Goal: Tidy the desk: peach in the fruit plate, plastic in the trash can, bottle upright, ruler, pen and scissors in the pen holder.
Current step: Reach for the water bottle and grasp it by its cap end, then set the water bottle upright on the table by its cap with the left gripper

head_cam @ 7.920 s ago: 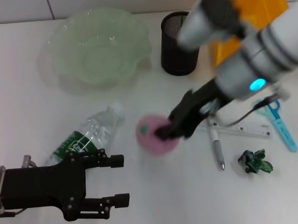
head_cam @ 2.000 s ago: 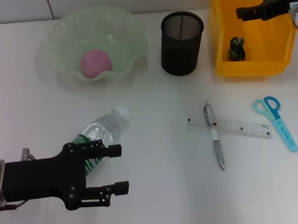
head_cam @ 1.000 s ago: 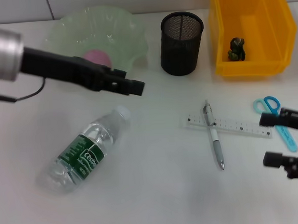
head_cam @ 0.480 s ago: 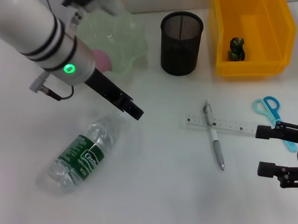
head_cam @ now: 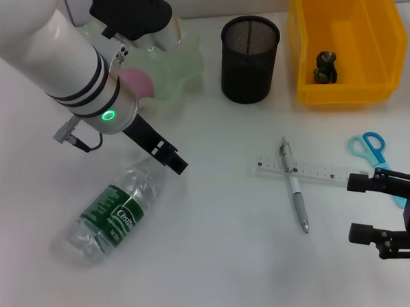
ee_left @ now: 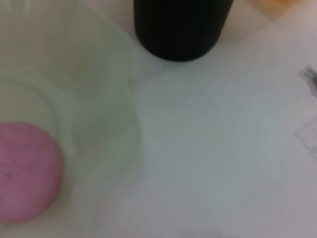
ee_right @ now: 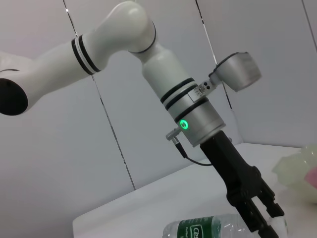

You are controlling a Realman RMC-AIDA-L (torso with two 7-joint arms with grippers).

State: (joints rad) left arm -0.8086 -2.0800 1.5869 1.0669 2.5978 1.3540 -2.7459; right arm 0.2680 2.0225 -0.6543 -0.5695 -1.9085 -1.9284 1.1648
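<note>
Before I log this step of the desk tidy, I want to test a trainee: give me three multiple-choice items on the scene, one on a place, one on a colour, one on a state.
1. Where is the peach?
A. in the plate
B. in the bin
C. beside the pen

2. What colour is the bin?
A. green
B. yellow
C. black

3. How is the bottle?
A. upright
B. in the holder
C. lying on its side

Key: 1 A, it sits in the plate. 2 B, its walls are yellow. 3 C, it lies flat, the left gripper at its cap end.

head looks down; right wrist views sideways, sharing the bottle [head_cam: 116,211].
</note>
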